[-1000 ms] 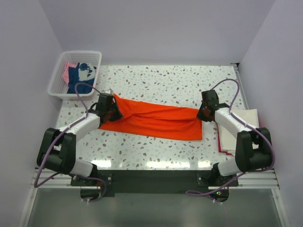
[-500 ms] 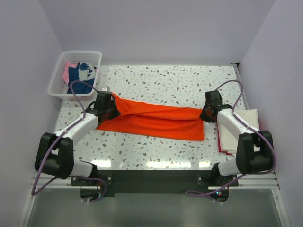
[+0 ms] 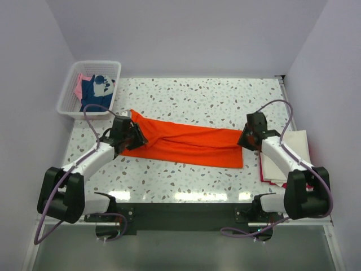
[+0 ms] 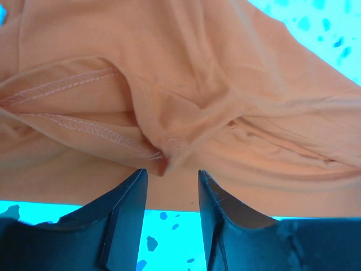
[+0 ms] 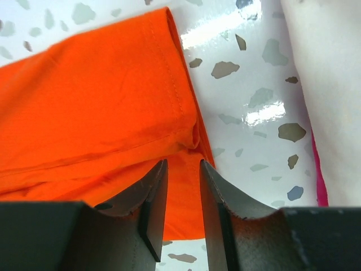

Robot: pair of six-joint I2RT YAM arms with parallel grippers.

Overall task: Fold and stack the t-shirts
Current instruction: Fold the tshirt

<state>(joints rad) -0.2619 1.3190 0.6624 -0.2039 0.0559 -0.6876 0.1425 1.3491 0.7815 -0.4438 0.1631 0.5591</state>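
Observation:
A bright orange t-shirt (image 3: 186,144) lies folded into a long band across the middle of the table. My left gripper (image 3: 135,136) rests at its left end, and my right gripper (image 3: 243,140) at its right end. In the left wrist view the left gripper (image 4: 172,175) is open, with a hemmed fold of the orange t-shirt (image 4: 225,84) just beyond the tips and nothing pinched. In the right wrist view the right gripper (image 5: 183,166) stands slightly open over the hem corner of the orange t-shirt (image 5: 101,107), which lies flat beneath it.
A white mesh basket (image 3: 66,96) at the back left holds navy (image 3: 93,96) and pink (image 3: 82,84) t-shirts. A folded cream-white t-shirt (image 3: 290,149) lies on a red one at the right edge, close to my right arm. The cream-white t-shirt (image 5: 333,84) shows beside the right gripper.
Both grippers were shut on the ends of the orange t-shirt and have opened, letting it go. The left arm has drawn back a little toward its base.

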